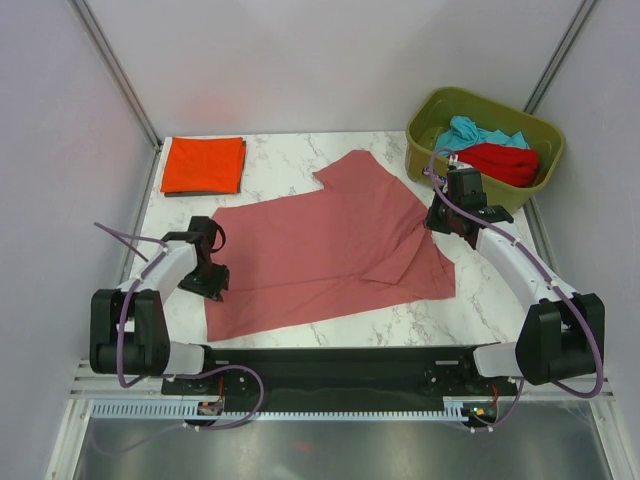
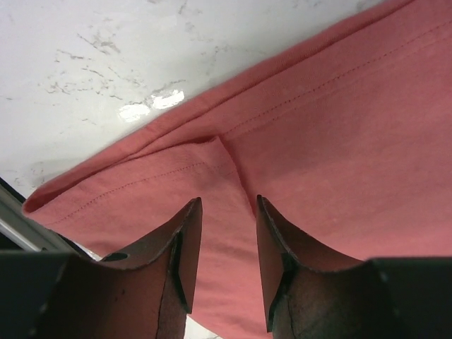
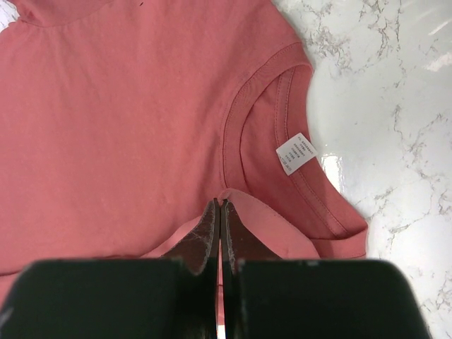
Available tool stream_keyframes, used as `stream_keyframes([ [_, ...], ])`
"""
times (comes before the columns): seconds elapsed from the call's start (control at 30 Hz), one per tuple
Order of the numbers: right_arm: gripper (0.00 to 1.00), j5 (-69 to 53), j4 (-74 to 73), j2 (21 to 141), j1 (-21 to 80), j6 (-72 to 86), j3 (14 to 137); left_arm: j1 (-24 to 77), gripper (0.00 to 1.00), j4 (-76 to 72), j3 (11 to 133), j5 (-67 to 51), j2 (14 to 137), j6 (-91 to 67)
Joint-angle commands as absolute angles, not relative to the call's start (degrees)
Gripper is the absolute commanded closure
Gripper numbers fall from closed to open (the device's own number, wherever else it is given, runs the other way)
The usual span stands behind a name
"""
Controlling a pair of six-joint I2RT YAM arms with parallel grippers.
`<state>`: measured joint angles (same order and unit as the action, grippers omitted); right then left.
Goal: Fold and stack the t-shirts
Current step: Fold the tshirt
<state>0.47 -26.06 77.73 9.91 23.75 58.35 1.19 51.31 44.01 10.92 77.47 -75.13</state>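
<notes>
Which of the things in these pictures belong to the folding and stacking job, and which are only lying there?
Part of the job:
- pink t-shirt, spread out in the middle
- orange-red t-shirt, folded, far left
- teal t-shirt and red t-shirt, crumpled, far right

Only lying there:
- olive-green bin, holding those two crumpled shirts
- marble table

1. The left arm [image 1: 168,268] is bent and stays low near its base.
2. The left claw [image 2: 227,203] points down with its two fingers apart.
3. The right arm [image 1: 515,262] reaches far forward.
4. The right claw [image 3: 219,205] is closed tight, pinching a fold of the shirt [image 3: 120,106].
</notes>
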Motion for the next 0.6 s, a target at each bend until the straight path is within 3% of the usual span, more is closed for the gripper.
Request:
stream_keyframes([
  [0.0, 0.99, 1.58, -23.82, 76.99, 10.28, 23.12, 59.41, 2.37, 0.56, 52.30, 46.05, 13.71, 80.93, -79.63],
  [0.3, 0.99, 2.46, -24.08, 76.99, 10.46, 22.94, 59.33, 2.81, 0.55, 52.21, 46.85, 18.02, 80.95, -79.80],
  [0.57, 0.99, 2.64, -24.17, 77.26, 10.72, 22.94, 59.41, 2.81, 0.67, 52.12, 46.14, 19.16, 81.65, -79.63],
])
